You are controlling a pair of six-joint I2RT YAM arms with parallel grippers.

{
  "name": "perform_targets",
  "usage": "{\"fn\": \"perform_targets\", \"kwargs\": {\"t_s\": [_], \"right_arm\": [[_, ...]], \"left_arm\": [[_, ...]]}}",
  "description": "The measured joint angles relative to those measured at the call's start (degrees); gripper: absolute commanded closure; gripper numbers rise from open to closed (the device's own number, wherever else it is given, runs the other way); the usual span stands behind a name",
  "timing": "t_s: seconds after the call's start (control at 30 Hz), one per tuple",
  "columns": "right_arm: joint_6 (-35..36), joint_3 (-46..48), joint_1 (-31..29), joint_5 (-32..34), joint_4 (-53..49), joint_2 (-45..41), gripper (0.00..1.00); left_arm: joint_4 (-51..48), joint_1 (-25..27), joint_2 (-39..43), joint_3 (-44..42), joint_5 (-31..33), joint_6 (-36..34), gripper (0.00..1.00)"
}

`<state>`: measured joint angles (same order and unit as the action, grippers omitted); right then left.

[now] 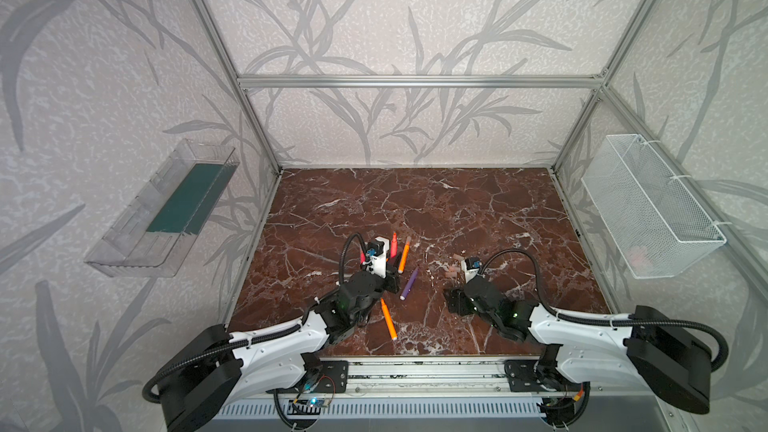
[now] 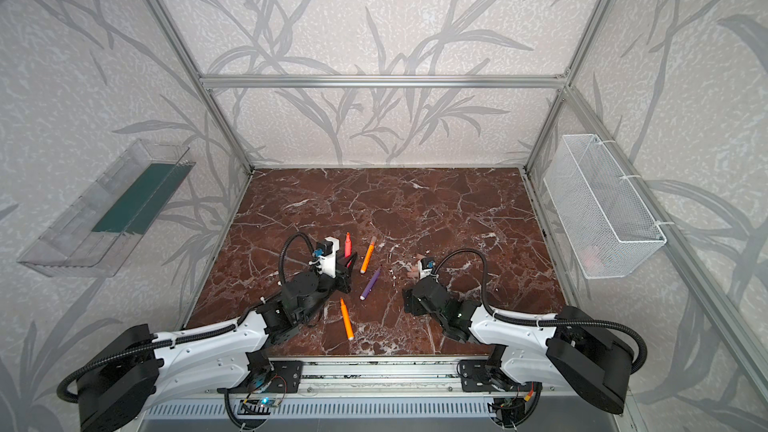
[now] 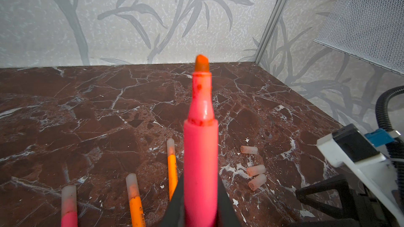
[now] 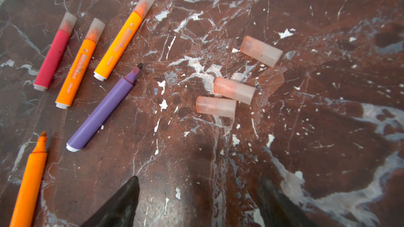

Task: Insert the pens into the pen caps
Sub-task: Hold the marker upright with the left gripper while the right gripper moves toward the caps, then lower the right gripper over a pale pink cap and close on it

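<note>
Clamping the uncapped pink pen [image 3: 200, 149] tip-up, the left gripper [image 3: 200, 195] readies capping; the right gripper [image 4: 196, 195], fingers apart, hovers by three loose pen caps [image 4: 234, 90] on the table [image 4: 328, 160], and should grasp one next.

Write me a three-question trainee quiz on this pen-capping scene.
1. True or false: the left gripper is shut on an uncapped pink pen.
2. How many loose pen caps lie on the table in front of the open right gripper? A) two B) three C) five
3. Fill in: the uncapped pens lying on the table are an orange pen and a ______ one.
Key: 1 true; 2 B; 3 purple, the purple pen.
</note>
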<state>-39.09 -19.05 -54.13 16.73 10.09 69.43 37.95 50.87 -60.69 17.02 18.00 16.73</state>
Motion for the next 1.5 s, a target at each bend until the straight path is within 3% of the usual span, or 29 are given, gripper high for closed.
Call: {"fn": "perform_targets", "kwargs": {"t_s": [0.63,1.07,1.5], "right_arm": [[0.09,-4.90,-0.04,-1.64,4.39,10.82,0.20],[0.02,-7.19,-0.04,5.33,2.47,13.25,0.19],[0.92,-14.29,1.18,5.77,4.59,22.58,0.19]], "left_arm": [[0.24,-0.11,-0.28,0.00,-0.20,0.00,1.00],[0.26,-0.17,-0.26,-0.07,-0.44,0.00,1.00],[0.26,-0.37,-0.26,-0.07,-0.50,-0.02,1.00]]}}
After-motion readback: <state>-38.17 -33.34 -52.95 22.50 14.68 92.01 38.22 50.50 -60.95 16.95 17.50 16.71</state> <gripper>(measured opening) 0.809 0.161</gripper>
